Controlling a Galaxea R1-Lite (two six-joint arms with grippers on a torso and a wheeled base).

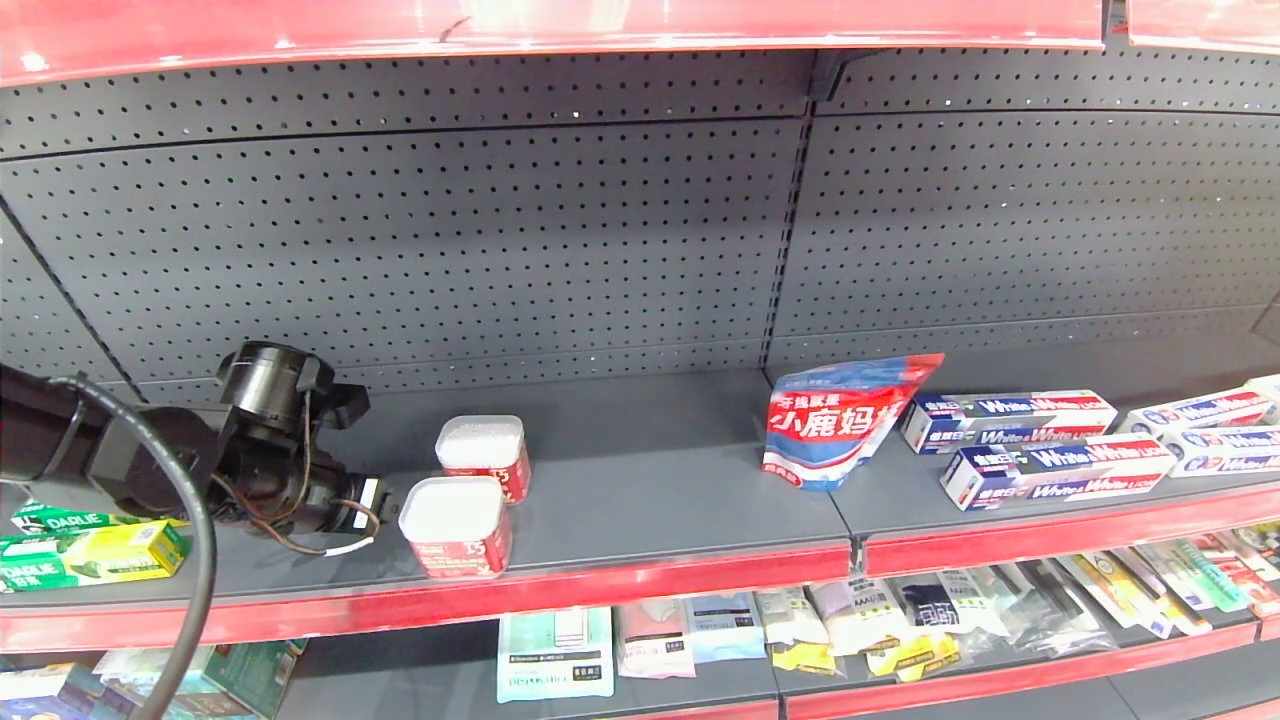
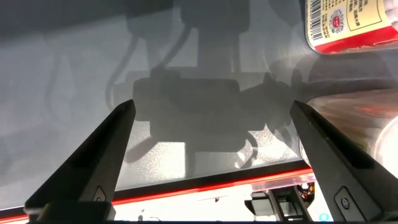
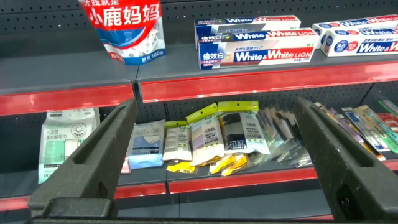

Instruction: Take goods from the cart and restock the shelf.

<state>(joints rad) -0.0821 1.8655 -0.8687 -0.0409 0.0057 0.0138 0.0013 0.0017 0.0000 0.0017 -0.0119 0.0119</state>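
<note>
Hanging released and empty well right of the front tub (image 1: 455, 525), right gripper (image 3: 216, 102), left gripper (image 2: 212, 109) spread wide, holding nothing, just left of that tub on the shelf (image 1: 650, 480), second tub (image 1: 483, 455) close behind it, pouch (image 1: 835, 420) farther right.

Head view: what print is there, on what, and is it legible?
Standing pouch: large white characters on a red band, legible.
Blue-and-white boxes: bold Latin lettering along the sides, legible.
Green-and-yellow boxes: white Latin lettering, legible.
Red tubs: white print on the sides, too small to read.
Lower-shelf packets: print too small to read.
</note>
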